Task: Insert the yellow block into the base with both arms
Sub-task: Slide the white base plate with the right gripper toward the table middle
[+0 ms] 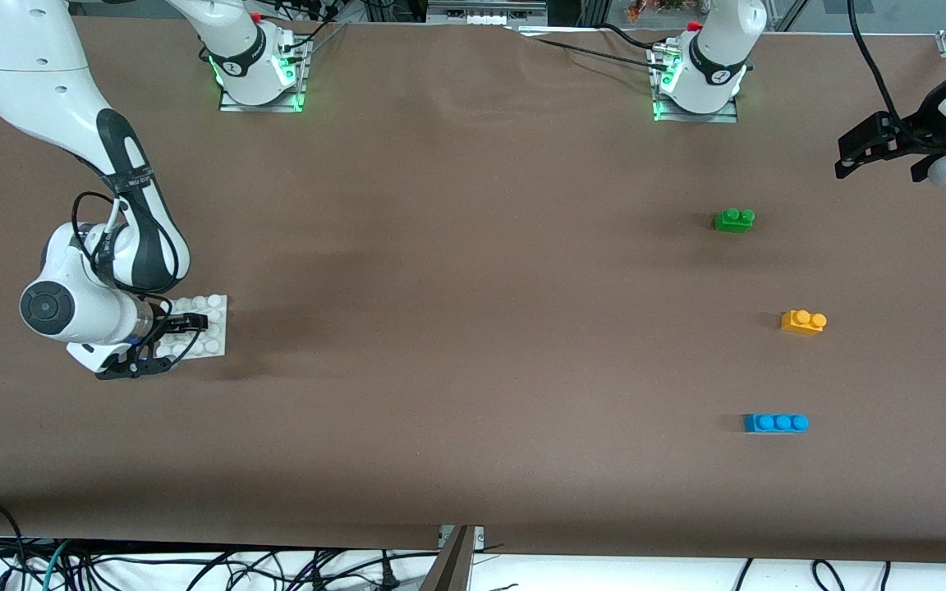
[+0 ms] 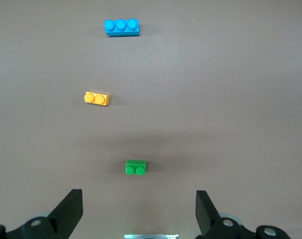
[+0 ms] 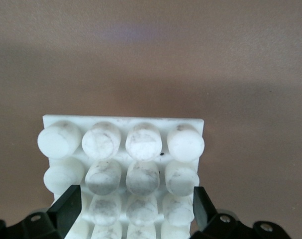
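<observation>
Taking the yellow block [image 1: 803, 321] as landmark: it is a small orange-yellow brick with two round studs on top, lying on the brown table [image 1: 473, 328] toward the left arm's end; one blue three-stud brick [image 1: 775, 423] lies nearer the front camera than it, one green two-stud brick [image 1: 734, 220] farther — three bricks in all, well apart from each other. Well away from the yellow block, at the right arm's end, lies the one base [image 1: 208, 320], a flat white square plate with a four-by-four grid of studs; the right gripper [image 1: 169, 345] is down at it, fingers spread with the plate's edge between them — whether they press it I cannot tell. The left gripper [image 1: 884, 156] hangs wide open, empty, over the table near the green brick.
</observation>
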`<action>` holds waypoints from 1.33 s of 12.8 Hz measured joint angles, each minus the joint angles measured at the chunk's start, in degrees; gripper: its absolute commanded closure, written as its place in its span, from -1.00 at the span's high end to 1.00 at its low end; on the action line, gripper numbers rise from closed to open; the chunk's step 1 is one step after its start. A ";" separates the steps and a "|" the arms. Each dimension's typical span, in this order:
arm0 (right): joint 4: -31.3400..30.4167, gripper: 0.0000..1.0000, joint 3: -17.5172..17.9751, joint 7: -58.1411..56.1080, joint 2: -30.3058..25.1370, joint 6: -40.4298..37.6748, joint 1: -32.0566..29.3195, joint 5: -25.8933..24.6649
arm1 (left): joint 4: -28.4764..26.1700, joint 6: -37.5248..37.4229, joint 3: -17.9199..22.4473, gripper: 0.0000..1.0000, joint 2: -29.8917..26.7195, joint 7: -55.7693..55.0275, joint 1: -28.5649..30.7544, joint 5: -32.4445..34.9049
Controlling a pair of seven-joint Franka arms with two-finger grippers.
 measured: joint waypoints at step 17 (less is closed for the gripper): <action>-0.36 0.99 0.05 13.29 1.13 3.79 9.69 -0.33 | 0.00 -0.18 -0.11 1.00 0.00 0.00 0.00 0.00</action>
